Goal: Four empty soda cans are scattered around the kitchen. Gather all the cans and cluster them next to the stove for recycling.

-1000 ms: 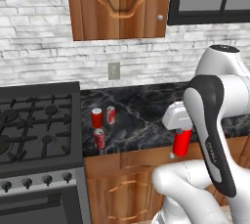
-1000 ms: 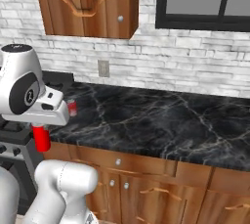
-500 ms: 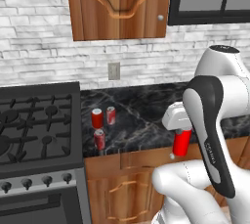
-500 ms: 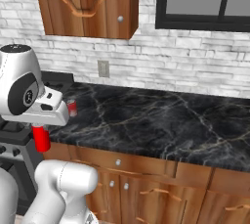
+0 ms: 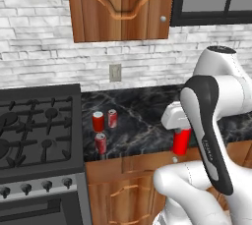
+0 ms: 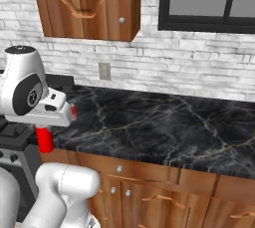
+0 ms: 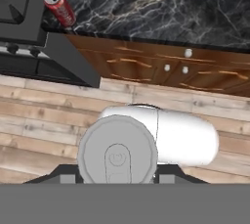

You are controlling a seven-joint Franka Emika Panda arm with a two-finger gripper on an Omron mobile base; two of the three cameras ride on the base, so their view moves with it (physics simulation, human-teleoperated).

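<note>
1. In the left base view we see the gripper (image 5: 181, 131) with its jaws pinching a plain bright red soda can (image 5: 181, 141), which hangs upright below the white hand, in front of the counter (image 5: 142, 121) edge.
2. In the hand view the silvery top of the held can (image 7: 117, 155) sits between the two dark fingertips, with wood floor (image 7: 44, 105) below it.
3. In the right base view the same can (image 6: 45, 139) projects beneath the hand, level with the counter front.
4. Three more soda cans stand on the black marble well to the left of the gripper, just beside the stove (image 5: 34, 135): a bright red can (image 5: 98, 121), a darker marked can (image 5: 112, 118) close to its right, and a second marked can (image 5: 101, 143) nearer the counter edge.
5. The nearest marked can (image 7: 59, 7) shows in the hand view at the upper left, next to the stove's corner.
6. Compared with the frames from half a second and one second ago, we find only a slight change: the arm has shifted a little, the grip on the can is unchanged, and the three cans by the stove stand where they stood.
7. The brown cabinet drawers (image 6: 164, 179) lie below the counter, to the right of the gripper in the right base view.
</note>
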